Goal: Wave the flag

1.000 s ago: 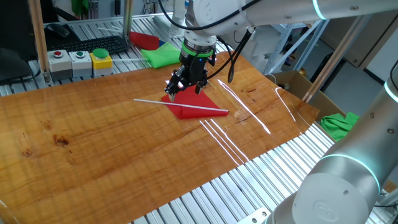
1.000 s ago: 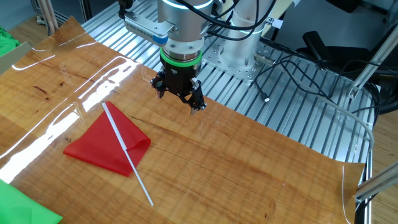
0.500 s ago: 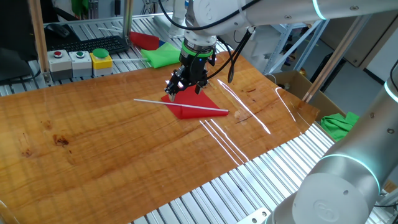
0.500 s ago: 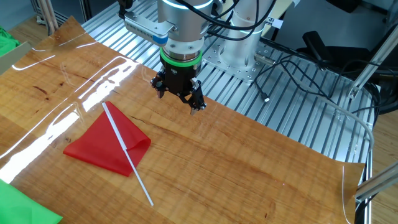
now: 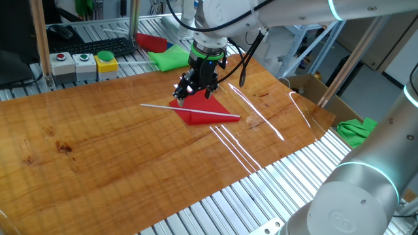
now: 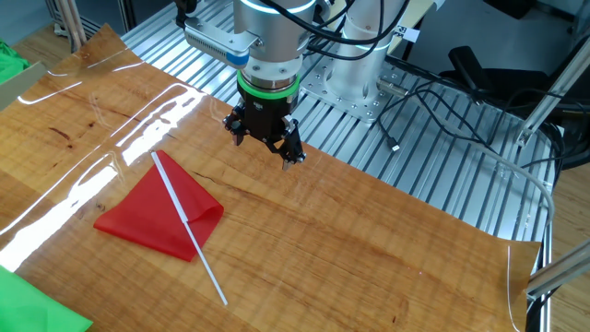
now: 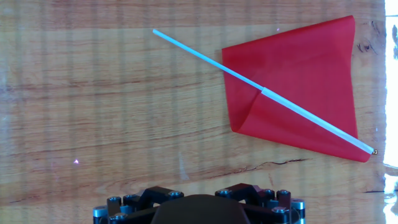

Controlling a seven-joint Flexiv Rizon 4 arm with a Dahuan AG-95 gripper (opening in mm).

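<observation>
While the flag (image 6: 175,210) lies flat on the wooden desk (image 6: 369,249), its red cloth is spread and partly folded under the thin white stick, which crosses the cloth at a slant and runs bare beyond it at one end. Judged from its build, the flag should be very light; the cloth is limp and will trail and flutter, whereas the stick looks stiff but slender, so it may roll or slip between hard fingers. The bare length of stick clear of the cloth, seen at upper left in the hand view (image 7: 193,53), looks the best place to take hold, since a grip there would leave the cloth free to swing. Because the stick rests directly on the desk, the fingers would have to reach nearly to the surface on either side of it. The pincer (image 6: 265,146) hangs above the desk, beside the flag and apart from it, touching nothing. Its fingers appear spread with a gap between them and nothing held, though the exact width of the opening is hard to read in either fixed view (image 5: 194,86). A green cloth (image 5: 171,59) lies at the far edge of the desk.
</observation>
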